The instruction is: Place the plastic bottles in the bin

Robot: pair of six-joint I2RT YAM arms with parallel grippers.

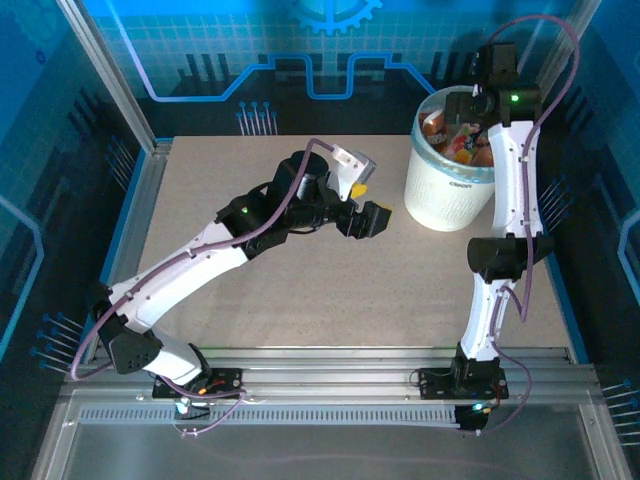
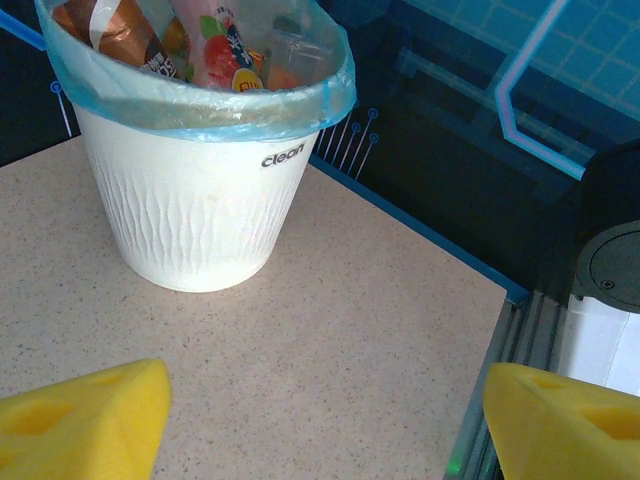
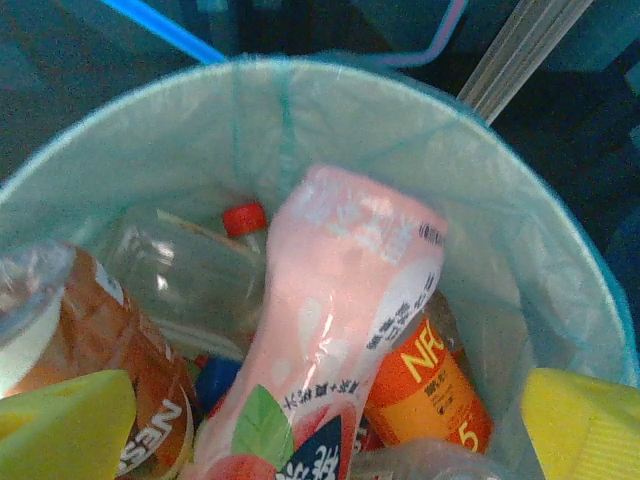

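Looking almost finished: piling the plastic bottles (image 3: 340, 300), glossy clear ones and a soft pink one, inside the bag-lined bin (image 1: 445, 195), leaving none on the speckled surface (image 2: 350, 300) around it. Holding the right end effector (image 3: 325, 425) wide and empty above the bin, the left end effector (image 2: 320, 405) wide beside its ribbed white wall.

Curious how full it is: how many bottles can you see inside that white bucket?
At least 5, seen from the right wrist: a pink bottle in the middle, a clear red-capped bottle to its upper left, a brown-labelled bottle far left, an orange-labelled bottle right, another clear bottle at the bottom edge. More may lie hidden underneath.
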